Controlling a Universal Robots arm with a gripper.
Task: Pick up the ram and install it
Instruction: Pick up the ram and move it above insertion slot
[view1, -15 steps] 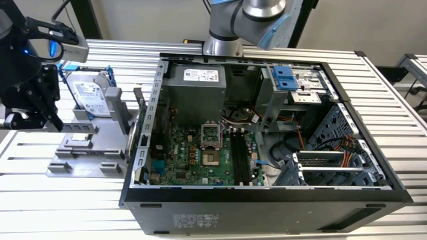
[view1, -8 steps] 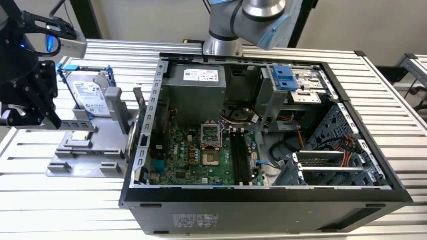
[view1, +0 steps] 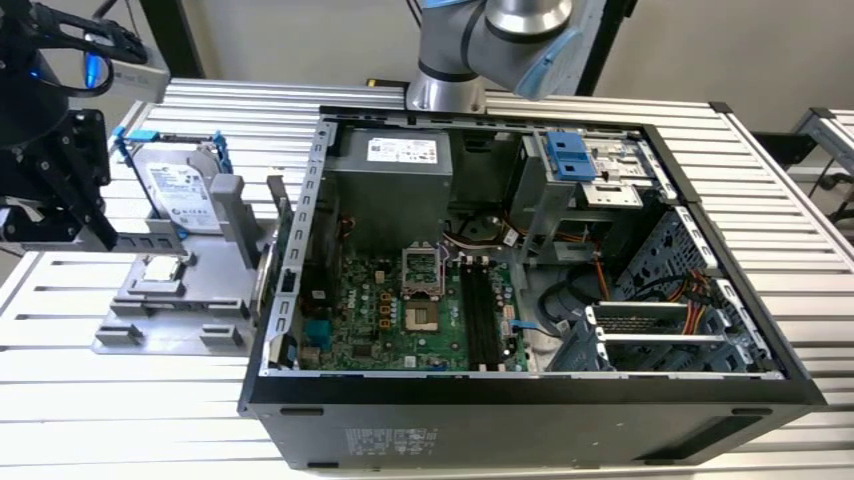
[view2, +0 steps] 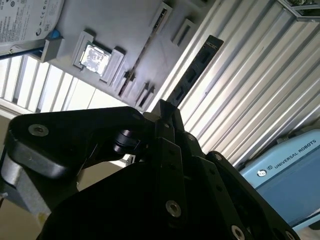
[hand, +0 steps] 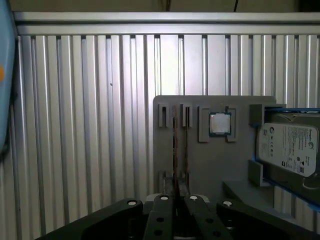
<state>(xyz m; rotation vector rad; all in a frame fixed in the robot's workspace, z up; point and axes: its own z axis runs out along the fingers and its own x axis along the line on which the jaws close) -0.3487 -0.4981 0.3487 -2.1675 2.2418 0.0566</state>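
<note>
The jaws are closed on the ram, pressing its two flat faces. The stick juts straight out past their tips, and the row of chips shows along its length. In the first wrist view the ram is edge-on, a thin line running out from between the jaws. Gripping the faces probably stops so thin a board twisting and leaves its long edges free.

Just beyond the ram's far end lies the grey holder, and the ram looks clear of it, hanging over it rather than seated. The narrow slots in the holder nearest the jaws stand empty, so that is likely where the stick was kept upright for an easy grasp.

Further along the holder from the jaws sits the processor chip in its square pocket. Past that is the hard drive in its blue frame. The ribbed table carries it all.

Well apart from the jaws, toward the exterior view's right, the open computer case lies on its side with the motherboard facing up.
</note>
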